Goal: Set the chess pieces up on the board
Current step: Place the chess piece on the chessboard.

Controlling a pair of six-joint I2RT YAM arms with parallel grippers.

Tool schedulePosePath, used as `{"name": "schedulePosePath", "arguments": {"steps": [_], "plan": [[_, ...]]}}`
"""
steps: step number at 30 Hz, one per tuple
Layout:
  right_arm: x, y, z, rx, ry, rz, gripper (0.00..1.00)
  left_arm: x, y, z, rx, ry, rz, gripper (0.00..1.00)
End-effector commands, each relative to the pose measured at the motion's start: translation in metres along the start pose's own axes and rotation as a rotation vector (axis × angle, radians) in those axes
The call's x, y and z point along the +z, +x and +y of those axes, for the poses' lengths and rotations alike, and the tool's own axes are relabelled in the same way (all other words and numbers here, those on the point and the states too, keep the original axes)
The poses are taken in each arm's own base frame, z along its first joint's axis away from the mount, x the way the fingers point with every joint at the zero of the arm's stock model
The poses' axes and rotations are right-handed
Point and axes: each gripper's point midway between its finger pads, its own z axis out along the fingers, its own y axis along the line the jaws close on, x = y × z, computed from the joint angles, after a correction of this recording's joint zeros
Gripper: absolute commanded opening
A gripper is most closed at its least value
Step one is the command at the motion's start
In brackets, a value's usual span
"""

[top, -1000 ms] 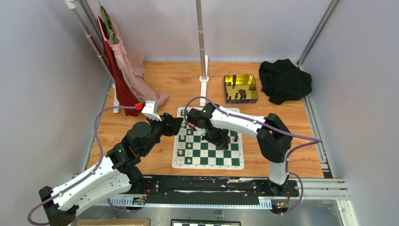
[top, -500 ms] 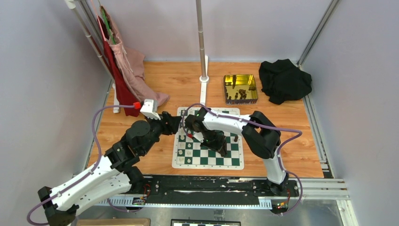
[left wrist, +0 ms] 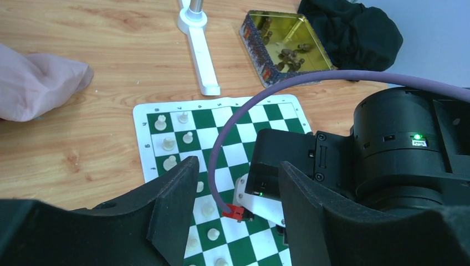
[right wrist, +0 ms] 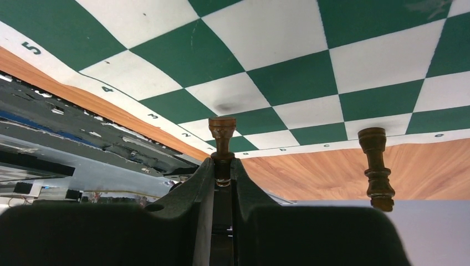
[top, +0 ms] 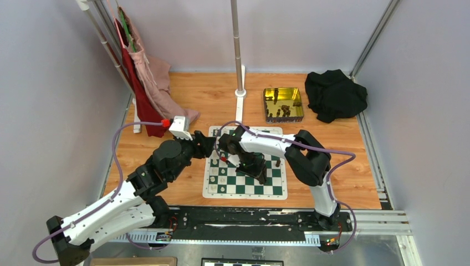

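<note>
The green-and-white board (top: 271, 187) lies in the middle of the wooden table. My right gripper (right wrist: 223, 163) is shut on a dark brown chess piece (right wrist: 221, 133), whose base hangs just over the board (right wrist: 277, 83) near its lettered edge. A second dark piece (right wrist: 376, 166) stands on the board by that edge. From above, the right gripper (top: 258, 169) hovers over the board's middle. My left gripper (left wrist: 237, 166) is open and holds nothing, raised over the board's left edge (left wrist: 141, 144); it sits at the far left of the board (top: 209, 145). Cream-white pieces (left wrist: 168, 145) fill the left-hand rows.
A gold tin (top: 282, 103) with more dark pieces sits behind the board, and a black cloth (top: 335, 94) lies to its right. A metal pole (top: 238, 55) on a white foot stands behind the board. Pink and red clothes (top: 147, 88) hang at the far left.
The right arm has folded in and carried its gripper with the dark piece a little left and nearer over the board. The left arm has shifted only slightly.
</note>
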Motion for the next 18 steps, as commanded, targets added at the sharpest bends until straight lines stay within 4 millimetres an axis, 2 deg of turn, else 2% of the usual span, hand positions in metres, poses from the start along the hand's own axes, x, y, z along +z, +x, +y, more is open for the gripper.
{"name": "schedulePosePath", "arguments": {"steps": [1, 9, 18], "plan": [[0.005, 0.005, -0.001, -0.015, -0.025, 0.033, 0.19, 0.001, -0.016, -0.007, -0.007, 0.009, -0.044, 0.60], [0.004, 0.000, 0.000, -0.020, -0.033, 0.024, 0.32, 0.002, -0.015, -0.007, -0.007, 0.008, -0.043, 0.60], [-0.007, -0.006, -0.003, -0.012, -0.016, -0.029, 0.36, -0.001, -0.018, -0.006, -0.011, 0.010, -0.052, 0.60]]}}
